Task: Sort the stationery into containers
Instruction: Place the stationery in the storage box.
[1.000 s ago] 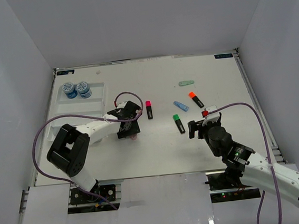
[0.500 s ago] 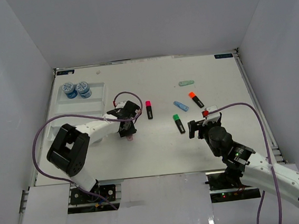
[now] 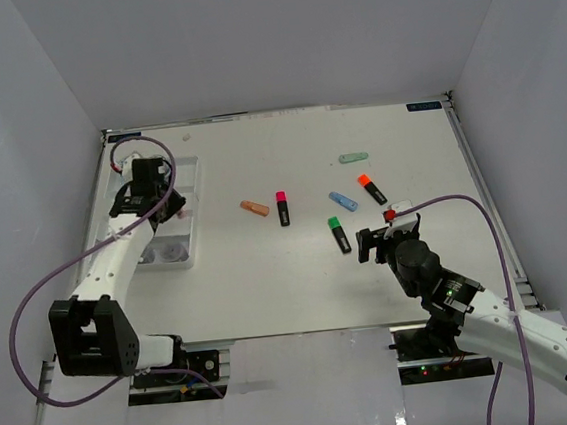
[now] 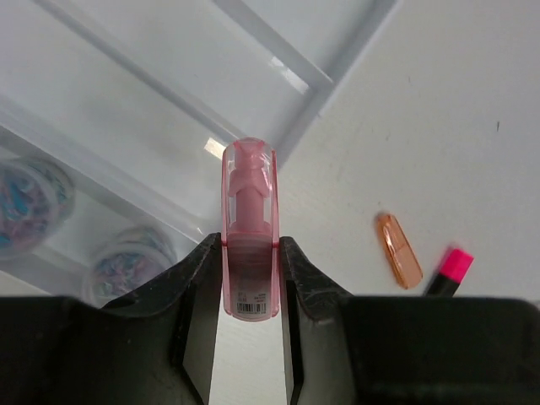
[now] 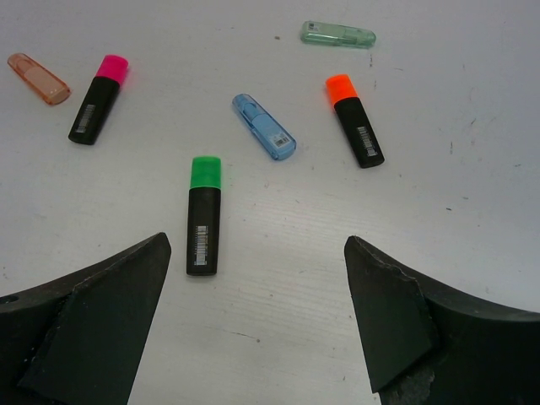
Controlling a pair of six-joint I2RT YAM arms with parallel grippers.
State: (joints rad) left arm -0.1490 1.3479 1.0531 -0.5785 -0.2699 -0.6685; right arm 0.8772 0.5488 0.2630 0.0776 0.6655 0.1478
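The left claw (image 4: pixel 251 246) is clamped on a small translucent pink plastic marker (image 4: pixel 250 190), gripping its lower body so that the capped end sticks out ahead of the fingers. It hangs above the shallow white plastic tray with long compartments (image 4: pixel 152 51), which lies along the left edge of the white worktop (image 3: pixel 301 291), toward the far-left corner.

In the left wrist view the marker's tip sits over the tray's inner rim, the side facing the middle of the worktop, where a divider meets it. The open compartment lies just beyond the tip. The marker's long axis looks set at an angle to the dividers, not along them. Two small round clear jars sit in the neighbouring compartment, on the other side of a divider.

My judgement is that the drop depends on carrying the tip a little further toward the left edge, past the rim, and turning it to lie along the compartment.

The right claw (image 3: pixel 372 246) is spread wide with nothing in it, near the middle of the worktop. Just ahead of it lies a short black highlighter with a green cap (image 5: pixel 203 215), which points almost straight away from the claw. The right arm is much the nearer to this one.
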